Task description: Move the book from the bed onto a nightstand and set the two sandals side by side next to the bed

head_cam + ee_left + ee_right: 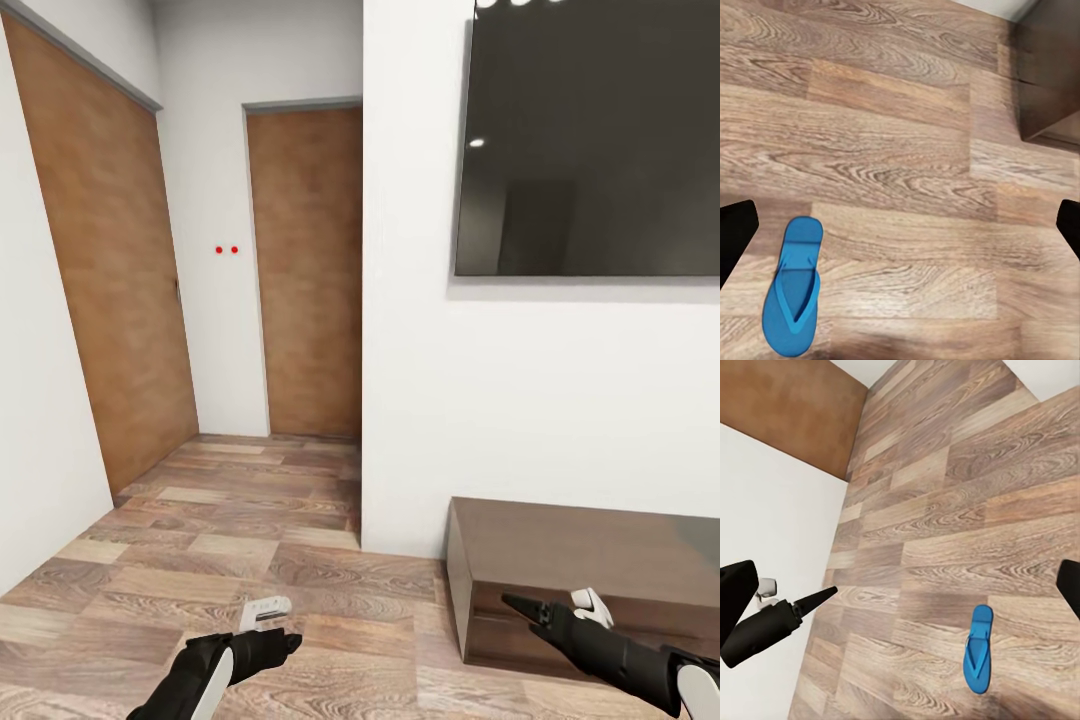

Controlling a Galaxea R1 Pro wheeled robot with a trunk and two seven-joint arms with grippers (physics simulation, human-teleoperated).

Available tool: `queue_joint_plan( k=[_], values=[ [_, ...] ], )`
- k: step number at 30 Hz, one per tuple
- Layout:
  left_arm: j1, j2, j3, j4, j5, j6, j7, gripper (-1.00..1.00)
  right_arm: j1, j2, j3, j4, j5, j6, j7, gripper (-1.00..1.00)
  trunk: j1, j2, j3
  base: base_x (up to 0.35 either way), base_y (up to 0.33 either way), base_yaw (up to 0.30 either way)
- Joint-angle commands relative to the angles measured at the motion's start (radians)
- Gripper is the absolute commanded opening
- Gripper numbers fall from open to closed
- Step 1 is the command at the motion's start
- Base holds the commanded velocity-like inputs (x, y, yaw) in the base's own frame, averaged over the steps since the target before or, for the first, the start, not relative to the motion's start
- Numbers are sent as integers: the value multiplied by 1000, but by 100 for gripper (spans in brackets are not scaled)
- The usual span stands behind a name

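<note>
Transit pose: left end effector and right end effector both spread, empty; one blue sandal lies flat on the wood-plank floor.

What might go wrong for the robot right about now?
A blue sandal lies loose on the wood floor below the arms; the base might roll over it. The right end effector hangs in front of the dark low cabinet and might bump it when turning. Both end effectors look empty.

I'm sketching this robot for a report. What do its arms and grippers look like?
Both arms are matte black with glossy white shell panels near the picture's lower edge. The left gripper and right gripper each pair a tapering, pointed black finger with a second one.
</note>
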State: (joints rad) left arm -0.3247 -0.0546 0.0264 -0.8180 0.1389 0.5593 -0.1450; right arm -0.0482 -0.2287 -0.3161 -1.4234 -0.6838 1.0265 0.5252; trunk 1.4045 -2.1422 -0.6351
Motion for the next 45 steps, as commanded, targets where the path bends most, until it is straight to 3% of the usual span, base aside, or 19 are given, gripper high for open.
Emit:
queue_joint_plan(
  k=[1, 45],
  values=[
    [0, -1, 3, -1, 7, 7, -1, 100, -1, 0, -1, 0, 6, 4, 9, 100, 4, -8, -4, 0, 0, 0],
    [0, -1, 3, 0, 7, 7, -1, 100, -1, 0, -2, 0, 6, 4, 9, 100, 172, -316, -142, 0, 0, 0]
  ],
)
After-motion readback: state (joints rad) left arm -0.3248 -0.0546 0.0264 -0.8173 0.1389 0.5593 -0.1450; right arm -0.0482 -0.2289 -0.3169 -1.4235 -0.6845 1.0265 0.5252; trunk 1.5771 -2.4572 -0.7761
